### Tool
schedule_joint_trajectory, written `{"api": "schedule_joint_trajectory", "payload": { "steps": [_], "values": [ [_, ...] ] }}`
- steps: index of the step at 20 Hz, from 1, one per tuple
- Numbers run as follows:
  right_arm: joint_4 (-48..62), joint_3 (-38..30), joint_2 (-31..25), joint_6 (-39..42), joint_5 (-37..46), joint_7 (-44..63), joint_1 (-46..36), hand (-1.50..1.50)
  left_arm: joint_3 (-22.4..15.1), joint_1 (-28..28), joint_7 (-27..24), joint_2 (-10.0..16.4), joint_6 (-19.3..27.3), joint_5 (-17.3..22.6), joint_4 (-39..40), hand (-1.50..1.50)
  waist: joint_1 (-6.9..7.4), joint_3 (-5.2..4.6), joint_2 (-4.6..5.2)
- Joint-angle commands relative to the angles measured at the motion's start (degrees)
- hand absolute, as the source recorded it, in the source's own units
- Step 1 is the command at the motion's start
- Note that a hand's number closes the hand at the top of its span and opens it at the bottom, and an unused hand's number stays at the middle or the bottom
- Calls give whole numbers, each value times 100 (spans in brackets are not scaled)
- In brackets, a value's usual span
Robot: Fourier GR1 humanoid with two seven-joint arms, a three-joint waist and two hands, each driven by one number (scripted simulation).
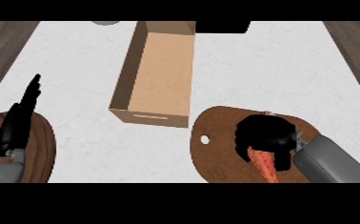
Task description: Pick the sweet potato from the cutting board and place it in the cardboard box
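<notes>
Over the cutting board (215,161), the right hand (264,132) curls round the sweet potato (265,167); gripped near one end, it could pivot loose.

1. Orange-red tapered sweet potato (265,163): only its lower, pointed part shows. The rest is hidden under the curled fingers of the black right hand (265,132).
2. Brown rounded wooden cutting board (218,137): the near edge is cut off at the bottom, and its right part is covered by the right hand and the grey right forearm (327,161).
3. Right forearm: cut off at the lower right corner.
4. Dark brown round wooden piece (42,147), lower left: cut by the left and bottom edges and partly covered by the black left hand (21,118). Kind cannot be told.
5. Pale grey rounded object (105,22), top edge: only a sliver shows, kind unknown.
6. Black rectangular object (222,26), top edge: upper part cut off, kind unknown.
7. Tan open cardboard box (151,117): the far end reaches the top edge.
</notes>
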Motion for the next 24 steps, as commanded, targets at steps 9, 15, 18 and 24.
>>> {"api": "schedule_joint_trajectory", "payload": {
  "steps": [9, 15, 18, 24],
  "values": [
    [3234, -2056, 363, -682, -236, 335, -2190, 150, -104, -385, -70, -54, -202, -43, 41, 0, 482, 100, 299],
    [4381, -2674, 339, -1441, -257, 93, -3227, 150, -171, -308, -56, -158, -110, -158, 30, 0, 459, 95, 249],
    [4557, -3106, 494, -1813, -627, -336, -3515, 150, -18, -353, -120, -38, -195, -86, 192, 0, 420, 96, 244],
    [5148, -3402, 883, -1933, -879, -1311, -4156, 150, -152, -293, -73, -219, -131, -199, 83, 0, 338, 89, 200]
  ]
}}
